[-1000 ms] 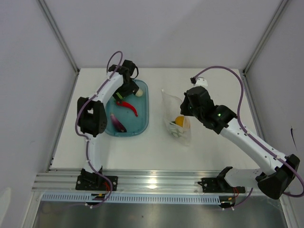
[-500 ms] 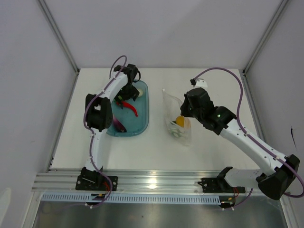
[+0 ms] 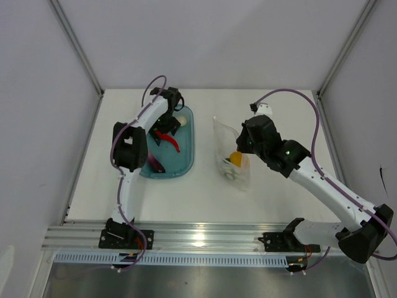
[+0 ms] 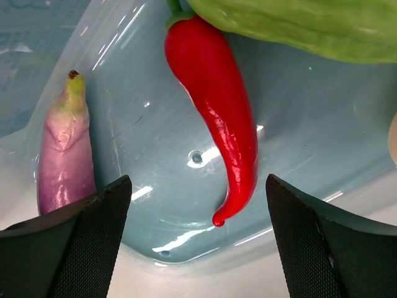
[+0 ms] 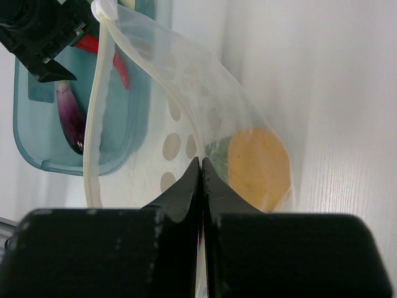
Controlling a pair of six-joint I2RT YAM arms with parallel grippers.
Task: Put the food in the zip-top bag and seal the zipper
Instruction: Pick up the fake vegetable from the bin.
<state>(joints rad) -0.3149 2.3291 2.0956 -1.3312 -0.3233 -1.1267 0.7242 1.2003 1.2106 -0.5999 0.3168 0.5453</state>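
Left gripper (image 4: 197,183) hovers wide open and empty over the teal tub (image 4: 322,130), with the red chili (image 4: 217,118) right below between its fingers. The purple piece (image 4: 62,155) lies alongside and the light green pod (image 4: 298,25) sits beyond. Right gripper (image 5: 201,166) is pinched tight on the zip-top bag (image 5: 186,87), beside the tub. Its zipper (image 5: 98,112) edge faces the tub, and there's a yellow-orange piece (image 5: 257,167) inside.

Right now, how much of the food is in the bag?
Done: the yellow-orange piece sits in the zip-top bag. In hand: the right gripper pinches the bag; the left gripper hangs open over the red chili. Left: chili, purple piece, green pod in the tub, then the zipper.
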